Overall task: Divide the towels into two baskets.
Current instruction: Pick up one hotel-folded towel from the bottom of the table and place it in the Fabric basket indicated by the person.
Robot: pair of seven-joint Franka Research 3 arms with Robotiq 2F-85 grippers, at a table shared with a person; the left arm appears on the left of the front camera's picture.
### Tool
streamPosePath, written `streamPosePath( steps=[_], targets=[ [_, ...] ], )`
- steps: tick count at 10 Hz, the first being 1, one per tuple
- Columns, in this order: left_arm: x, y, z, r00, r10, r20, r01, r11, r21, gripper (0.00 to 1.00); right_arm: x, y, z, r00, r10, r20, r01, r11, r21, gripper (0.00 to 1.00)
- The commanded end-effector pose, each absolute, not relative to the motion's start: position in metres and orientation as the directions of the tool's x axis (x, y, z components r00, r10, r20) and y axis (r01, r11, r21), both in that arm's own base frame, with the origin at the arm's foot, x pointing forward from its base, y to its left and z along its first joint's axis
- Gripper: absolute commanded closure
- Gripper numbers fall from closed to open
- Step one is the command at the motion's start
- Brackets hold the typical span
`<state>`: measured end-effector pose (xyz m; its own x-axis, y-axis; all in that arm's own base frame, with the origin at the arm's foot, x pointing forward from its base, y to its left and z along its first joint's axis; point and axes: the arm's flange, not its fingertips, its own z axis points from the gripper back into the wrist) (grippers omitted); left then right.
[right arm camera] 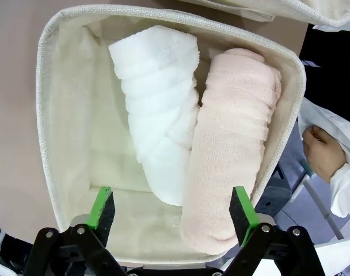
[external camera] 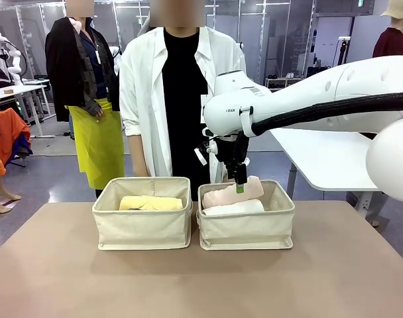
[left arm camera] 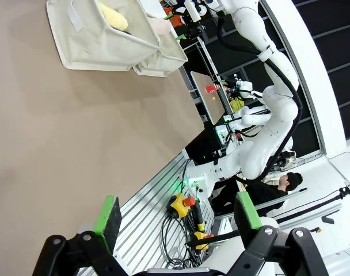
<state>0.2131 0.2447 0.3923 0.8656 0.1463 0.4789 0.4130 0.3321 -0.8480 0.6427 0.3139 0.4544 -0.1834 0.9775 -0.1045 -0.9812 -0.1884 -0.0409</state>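
Two baskets stand adjacent: left basket (external camera: pixel 142 228) contains the yellow towel (external camera: pixel 150 203); right basket (external camera: pixel 246 228) contains white towel (right arm camera: pixel 158 109) and pink towel (right arm camera: pixel 229 149). Right gripper (right arm camera: pixel 172 208) hovers above with fingers released; left gripper (left arm camera: pixel 178 221) fingers released.

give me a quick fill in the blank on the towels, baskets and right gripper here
1. The right basket holds a white towel and a ____ towel.
2. The towel seen in the left basket is pale ____.
3. The right gripper hovers over the right basket with its jaws ____.
4. The two towels in the right basket lie ____ by side.

Missing words: pink; yellow; open; side
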Motion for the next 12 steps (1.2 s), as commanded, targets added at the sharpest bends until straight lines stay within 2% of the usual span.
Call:
streamPosePath(
  steps=[1, 8, 9, 10, 11, 12],
  targets=[
    [0.209, 0.243, 0.395, 0.866, 0.152, 0.477, 0.410, 0.330, -0.850, 0.00, 0.645, 0.317, 0.457, -0.185, 0.977, -0.101, -0.980, -0.191, -0.047, 0.00],
    [0.209, 0.243, 0.395, 0.866, 0.152, 0.477, 0.410, 0.330, -0.850, 0.00, 0.643, 0.314, 0.454, -0.183, 0.978, -0.104, -0.981, -0.188, -0.041, 0.00],
    [0.209, 0.243, 0.395, 0.866, 0.152, 0.477, 0.410, 0.330, -0.850, 0.00, 0.626, 0.298, 0.476, -0.088, 0.986, -0.139, -0.994, -0.095, -0.044, 0.00],
    [0.209, 0.243, 0.395, 0.866, 0.152, 0.477, 0.410, 0.330, -0.850, 0.00, 0.606, 0.286, 0.492, -0.042, 0.994, -0.105, -0.997, -0.049, -0.059, 0.00],
    [0.209, 0.243, 0.395, 0.866, 0.152, 0.477, 0.410, 0.330, -0.850, 0.00, 0.586, 0.274, 0.502, -0.007, 0.998, -0.064, -0.999, -0.010, -0.041, 0.00],
    [0.209, 0.243, 0.395, 0.866, 0.152, 0.477, 0.410, 0.330, -0.850, 0.00, 0.568, 0.253, 0.508, 0.031, 0.999, 0.034, -0.999, 0.031, 0.008, 0.00]
  ],
)
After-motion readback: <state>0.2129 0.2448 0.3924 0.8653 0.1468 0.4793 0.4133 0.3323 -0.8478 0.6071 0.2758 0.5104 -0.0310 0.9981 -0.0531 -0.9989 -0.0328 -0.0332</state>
